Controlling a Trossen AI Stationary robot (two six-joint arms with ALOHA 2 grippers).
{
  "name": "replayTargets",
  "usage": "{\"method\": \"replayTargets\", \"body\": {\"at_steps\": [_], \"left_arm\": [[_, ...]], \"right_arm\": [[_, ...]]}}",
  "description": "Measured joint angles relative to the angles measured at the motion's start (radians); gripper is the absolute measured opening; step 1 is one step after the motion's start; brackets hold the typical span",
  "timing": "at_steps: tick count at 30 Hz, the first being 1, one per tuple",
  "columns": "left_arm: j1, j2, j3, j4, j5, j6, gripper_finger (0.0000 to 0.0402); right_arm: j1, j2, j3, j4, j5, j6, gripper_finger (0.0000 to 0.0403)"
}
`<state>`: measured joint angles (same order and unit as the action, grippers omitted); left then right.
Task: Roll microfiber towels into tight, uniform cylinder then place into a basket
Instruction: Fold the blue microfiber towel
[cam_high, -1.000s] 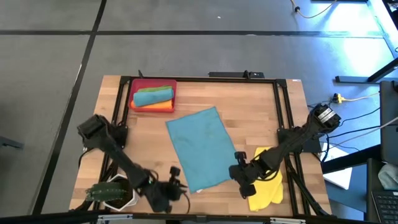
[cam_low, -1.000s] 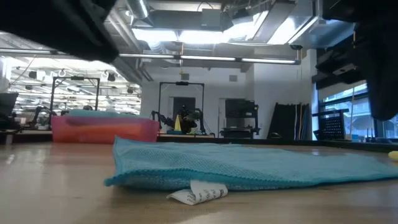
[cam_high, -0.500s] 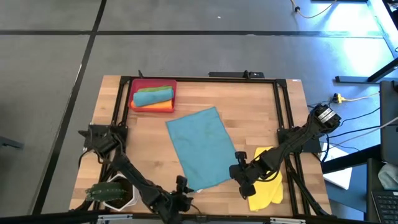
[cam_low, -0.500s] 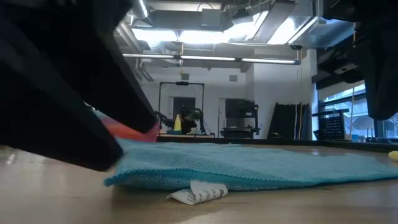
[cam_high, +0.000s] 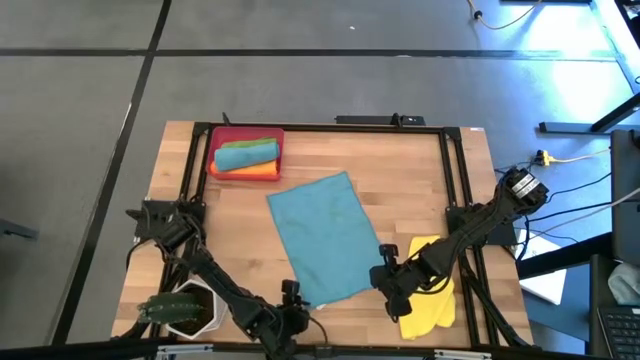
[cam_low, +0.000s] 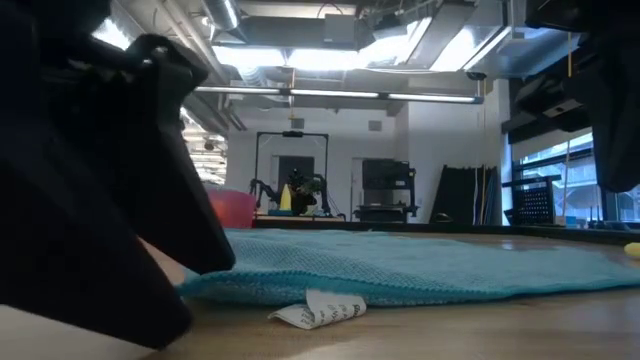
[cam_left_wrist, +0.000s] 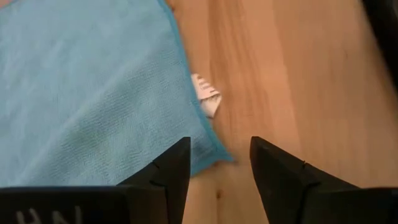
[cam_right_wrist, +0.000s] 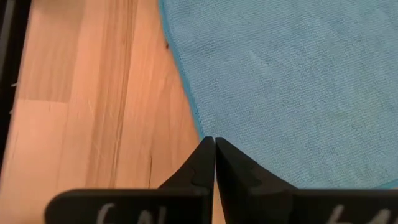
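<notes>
A teal-blue microfiber towel (cam_high: 325, 240) lies spread flat mid-table, its white tag (cam_left_wrist: 205, 99) sticking out at the near edge. My left gripper (cam_left_wrist: 221, 155) is open and low over the towel's near left corner (cam_left_wrist: 214, 152), one finger on either side of it. My right gripper (cam_right_wrist: 214, 149) is shut and hovers above the towel's near right edge (cam_right_wrist: 189, 106), clear of it in the low view. The red basket (cam_high: 218, 140) at the far left holds rolled teal, green and orange towels. A yellow towel (cam_high: 432, 300) lies crumpled under my right arm.
A white pot with a plant (cam_high: 185, 312) stands at the near left corner, beside my left arm. Black rails (cam_high: 455, 180) run along the table's sides. Bare wood shows between the basket and the spread towel and at the far right.
My left gripper has gone toward the table's right edge and down, arriving at the spread towel's near left corner. In the low view its arm has sunk into the left foreground and now covers most of the basket. The towel lies as before.
</notes>
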<state>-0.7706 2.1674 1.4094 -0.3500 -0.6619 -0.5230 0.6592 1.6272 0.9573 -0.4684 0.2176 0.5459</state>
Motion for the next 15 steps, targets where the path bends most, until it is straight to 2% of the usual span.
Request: {"method": "replayTargets", "body": {"at_steps": [8, 11, 15], "left_arm": [[0.011, 0.006, 0.0, -0.003, -0.022, -0.025, 0.0151], [0.014, 0.007, -0.001, -0.017, -0.059, -0.025, 0.0127], [0.018, 0.008, -0.002, -0.029, -0.064, -0.025, 0.0073]], "right_arm": [[0.0, 0.0, 0.0, -0.01, 0.0, 0.001, 0.0016], [0.0, 0.0, 0.0, -0.021, 0.0, 0.002, 0.0017], [0.0, 0.0, 0.0, -0.037, -0.006, 0.001, 0.0017]]}}
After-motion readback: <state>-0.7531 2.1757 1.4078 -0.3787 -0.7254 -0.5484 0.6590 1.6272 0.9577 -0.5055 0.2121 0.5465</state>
